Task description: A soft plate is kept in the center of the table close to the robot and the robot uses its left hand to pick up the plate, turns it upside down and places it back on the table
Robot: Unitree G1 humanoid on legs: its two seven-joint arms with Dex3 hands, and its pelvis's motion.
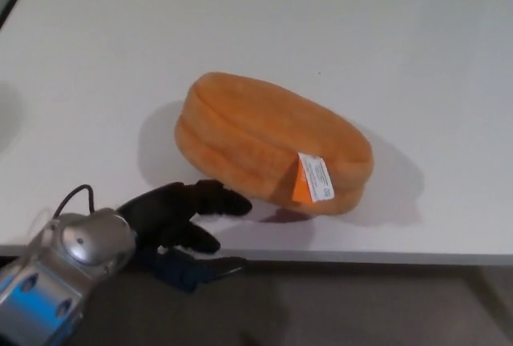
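Plate (268, 139), orange and plush, sits on the table (417, 50) near the front edge, standing on its rim, with its white-and-orange tag (313, 179) on the rim facing the camera. Left hand (183, 216) is at the table edge just left of the plate, fingers (220, 200) spread and holding nothing, tips close to the rim but not touching. Right hand not visible.

The white table (417, 34) is occupied only by the orange soft plate (264, 138), which stands near the front edge, left of centre. Bare surface is seen behind it, to its right and to its far left. The near-left approach is taken up by the left robot hand (180, 214), just beside the plate's rim, fingers spread.
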